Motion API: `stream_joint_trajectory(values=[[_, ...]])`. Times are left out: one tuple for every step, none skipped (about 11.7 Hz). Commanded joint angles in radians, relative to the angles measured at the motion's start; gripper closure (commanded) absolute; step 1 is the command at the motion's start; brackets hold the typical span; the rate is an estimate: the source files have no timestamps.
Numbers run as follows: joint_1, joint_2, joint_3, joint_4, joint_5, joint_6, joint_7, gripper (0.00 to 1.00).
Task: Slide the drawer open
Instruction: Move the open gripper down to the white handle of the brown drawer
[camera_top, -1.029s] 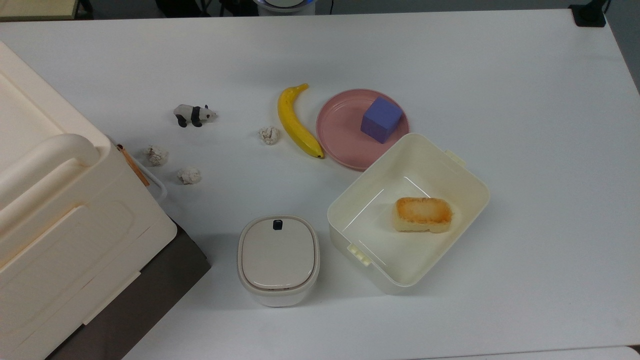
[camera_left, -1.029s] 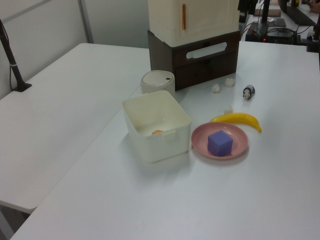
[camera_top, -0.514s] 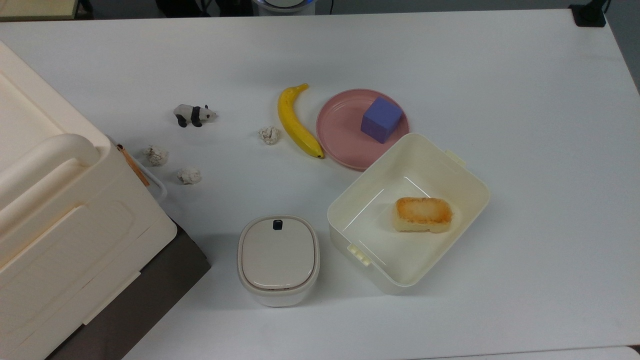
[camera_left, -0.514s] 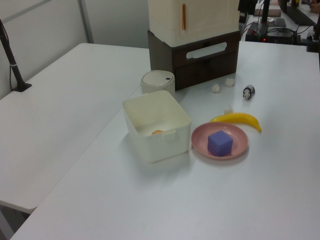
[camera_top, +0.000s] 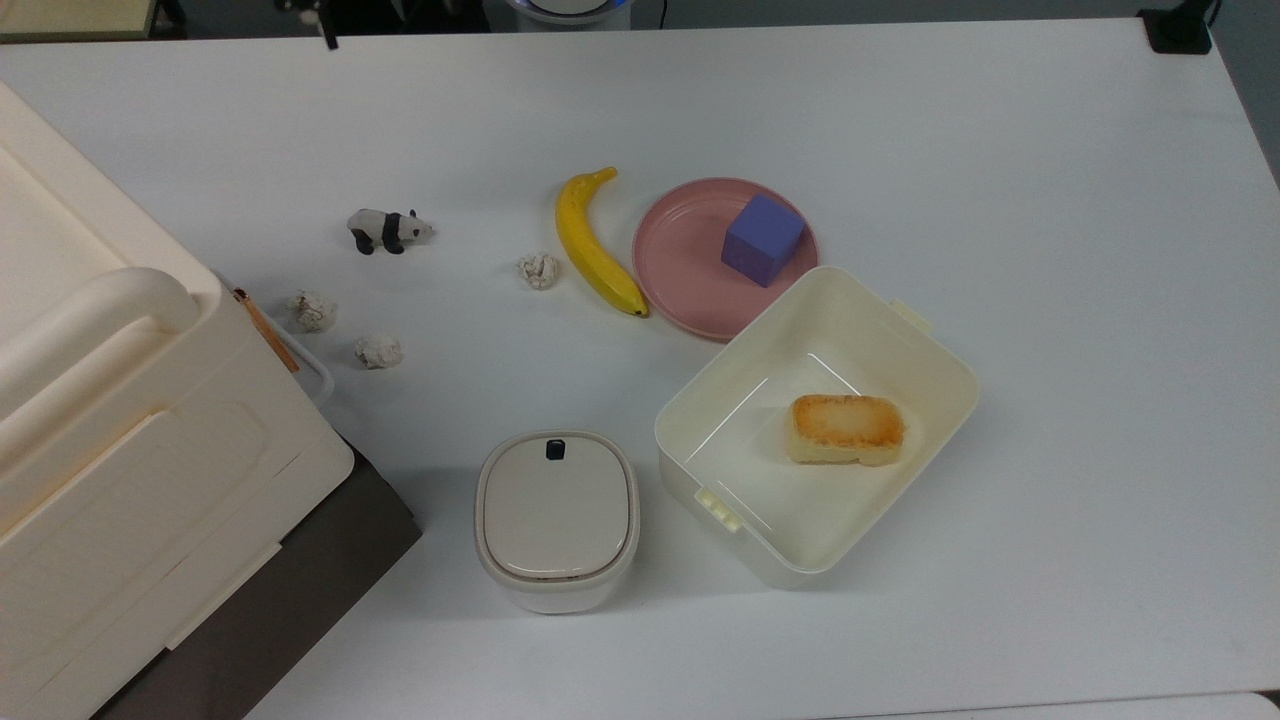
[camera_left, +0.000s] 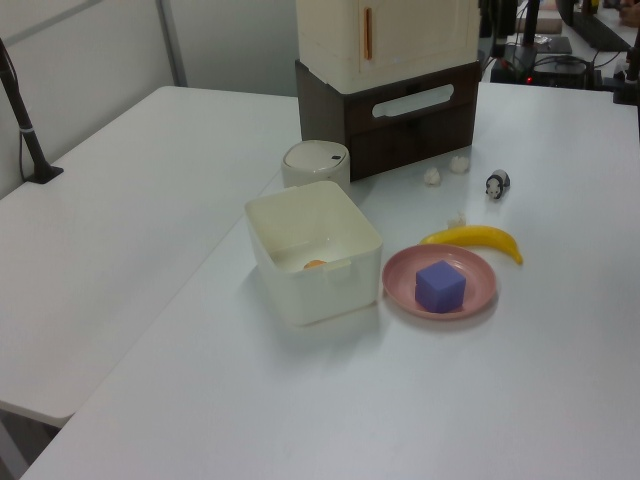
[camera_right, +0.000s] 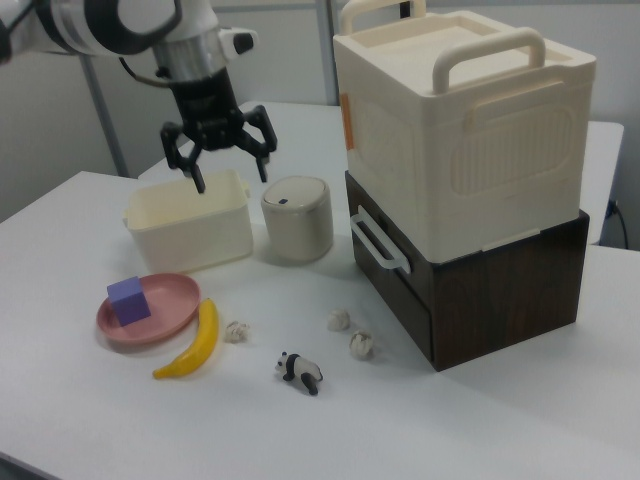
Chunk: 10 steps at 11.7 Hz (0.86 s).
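Observation:
The drawer (camera_right: 396, 291) is the dark brown base under the cream cabinet (camera_right: 460, 130), and it is shut. Its white loop handle (camera_right: 377, 243) sticks out toward the table's middle. The left view has the drawer front (camera_left: 410, 125) and its handle (camera_left: 412, 101) at the back. In the top view the handle (camera_top: 312, 366) peeks out beside the cabinet. My gripper (camera_right: 230, 168) hangs open and empty high above the table, well to the right view's left of the drawer. A dark fingertip (camera_top: 326, 38) pokes in at the top view's upper edge.
Close to the handle lie two crumpled paper balls (camera_top: 312, 310) (camera_top: 378, 351) and a panda toy (camera_top: 389, 230). A lidded round bin (camera_top: 556, 518) stands close to the drawer. Farther off are an open cream box (camera_top: 930, 345) holding bread (camera_top: 846, 428), a banana (camera_top: 592, 245), and a pink plate (camera_top: 680, 270) with a purple cube (camera_top: 763, 239).
A dark part of my gripper has come into the top view at its upper left edge. Nothing on the table has moved.

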Motion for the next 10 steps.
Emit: stream_joint_trajectory(values=[[0.019, 0.082, -0.015, -0.019, -0.072, 0.09, -0.308, 0.0], [0.018, 0.109, -0.015, -0.021, -0.074, 0.146, -0.315, 0.0], [0.012, 0.139, -0.018, -0.016, -0.075, 0.195, -0.318, 0.0], [0.011, 0.156, -0.035, -0.015, -0.075, 0.231, -0.32, 0.0], [0.014, 0.172, -0.051, -0.016, -0.075, 0.292, -0.32, 0.0], [0.015, 0.197, -0.055, -0.016, -0.075, 0.347, -0.315, 0.0], [0.011, 0.23, -0.055, -0.016, -0.084, 0.402, -0.314, 0.0], [0.011, 0.26, -0.058, -0.016, -0.118, 0.459, -0.311, 0.0], [0.011, 0.288, -0.059, -0.016, -0.147, 0.501, -0.311, 0.0], [0.013, 0.306, -0.059, -0.016, -0.158, 0.519, -0.311, 0.0]])
